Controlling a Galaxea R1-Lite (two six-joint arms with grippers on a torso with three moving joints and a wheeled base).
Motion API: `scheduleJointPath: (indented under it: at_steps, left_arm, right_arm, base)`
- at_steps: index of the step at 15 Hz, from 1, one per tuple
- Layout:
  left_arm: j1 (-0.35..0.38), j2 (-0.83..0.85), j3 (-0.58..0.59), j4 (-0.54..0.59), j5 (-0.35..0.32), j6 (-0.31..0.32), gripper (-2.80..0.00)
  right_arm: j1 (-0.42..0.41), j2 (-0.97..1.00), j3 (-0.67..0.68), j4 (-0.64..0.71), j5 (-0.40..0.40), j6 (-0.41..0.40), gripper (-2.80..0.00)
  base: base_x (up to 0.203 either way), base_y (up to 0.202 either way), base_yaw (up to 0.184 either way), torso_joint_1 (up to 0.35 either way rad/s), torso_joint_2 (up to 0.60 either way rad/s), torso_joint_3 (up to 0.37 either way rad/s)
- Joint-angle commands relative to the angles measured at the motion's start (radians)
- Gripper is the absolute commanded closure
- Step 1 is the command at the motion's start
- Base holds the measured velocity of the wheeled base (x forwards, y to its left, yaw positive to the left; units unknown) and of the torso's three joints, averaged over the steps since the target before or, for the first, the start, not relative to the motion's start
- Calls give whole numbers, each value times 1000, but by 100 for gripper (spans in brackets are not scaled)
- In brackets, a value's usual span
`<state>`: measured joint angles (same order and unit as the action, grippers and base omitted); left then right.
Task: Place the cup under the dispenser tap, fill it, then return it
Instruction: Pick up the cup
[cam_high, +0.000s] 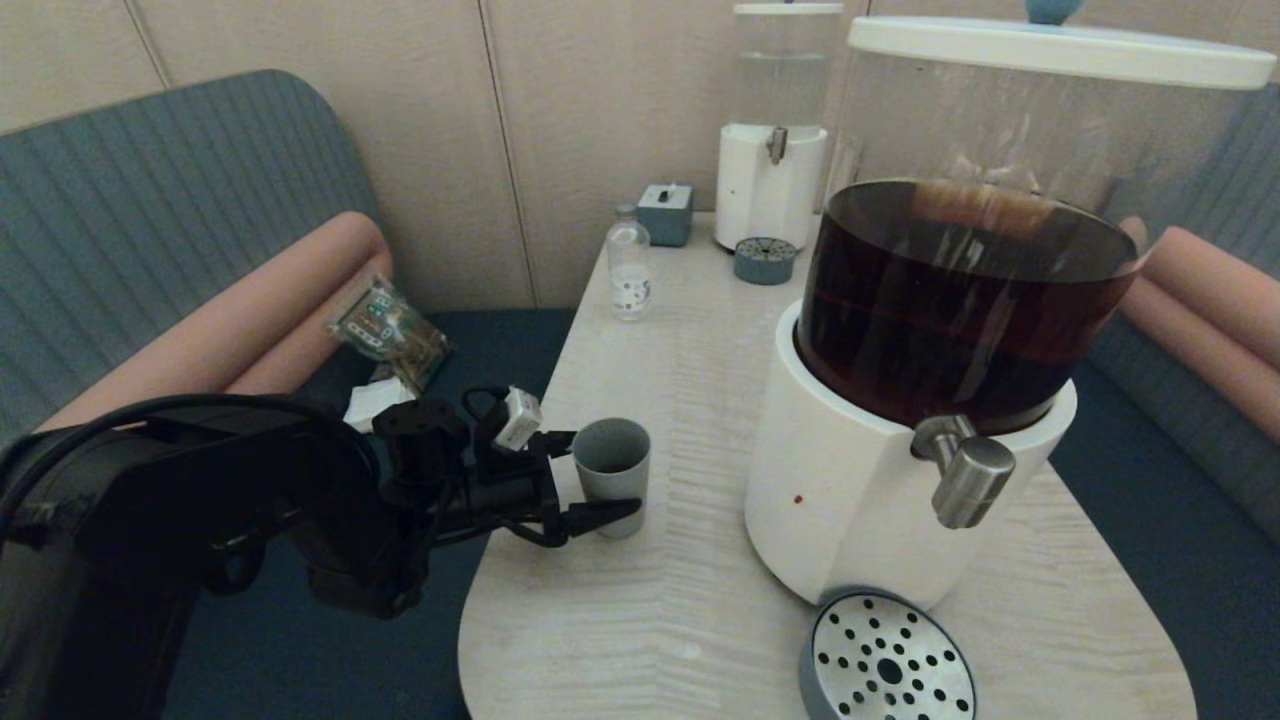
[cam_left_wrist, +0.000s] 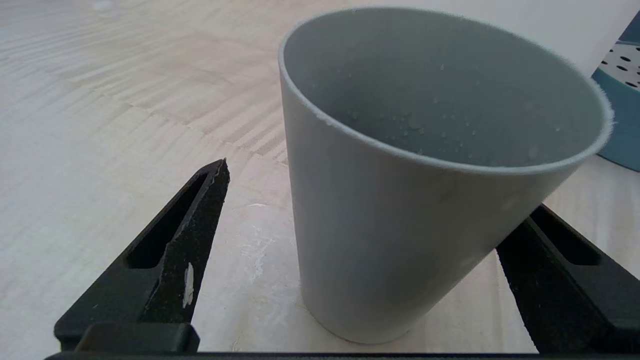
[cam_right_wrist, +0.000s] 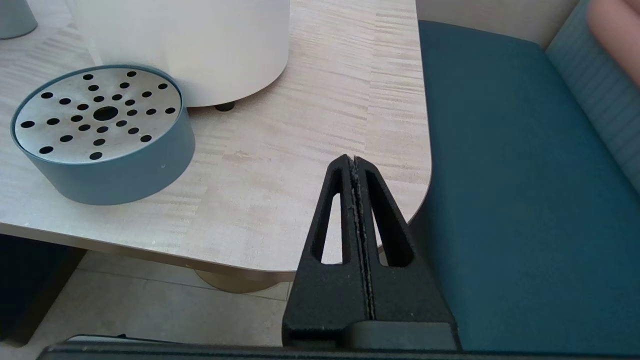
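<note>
The grey cup stands upright on the pale table, left of the big white-based dispenser. The cup holds no liquid, only small droplets on its inner wall. My left gripper is open with one finger on each side of the cup. In the left wrist view the left gripper shows a clear gap on one side, while the other finger lies close against the wall. The steel dispenser tap juts over the round perforated drip tray. My right gripper is shut and empty, off the table's near right corner.
At the table's far end stand a smaller clear-tank dispenser, its little drip tray, a glass bottle and a blue-grey box. A snack packet lies on the left bench. The drip tray sits near the table's front edge.
</note>
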<state>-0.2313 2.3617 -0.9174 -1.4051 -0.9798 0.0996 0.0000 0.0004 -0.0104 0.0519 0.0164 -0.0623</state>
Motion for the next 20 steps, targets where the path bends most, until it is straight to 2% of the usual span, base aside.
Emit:
scheduleJointPath:
  at_steps: [1,7,8,17,20]
  left_arm:
    - [-2,9,-8,-8,-4,0,-280]
    - [-20,27,-29,-11,17,0,-280]
    - [-22,27,-31,-14,18,0,0]
    - [-22,-27,25,-26,19,-18,0]
    - [-23,-100,86,-26,19,-20,0]
  right_arm:
    - [0,-5,0,0,0,-1,0]
    - [0,-5,0,0,0,-1,0]
    - [1,-5,0,0,0,-1,0]
    - [0,-5,0,0,0,-1,0]
    - [0,-5,0,0,0,-1,0]
  base:
    - [0,0,0,0,0,0]
    - [0,0,0,0,0,0]
    - [0,0,0,0,0,0]
    - [0,0,0,0,0,0]
    - [0,0,0,0,0,0]
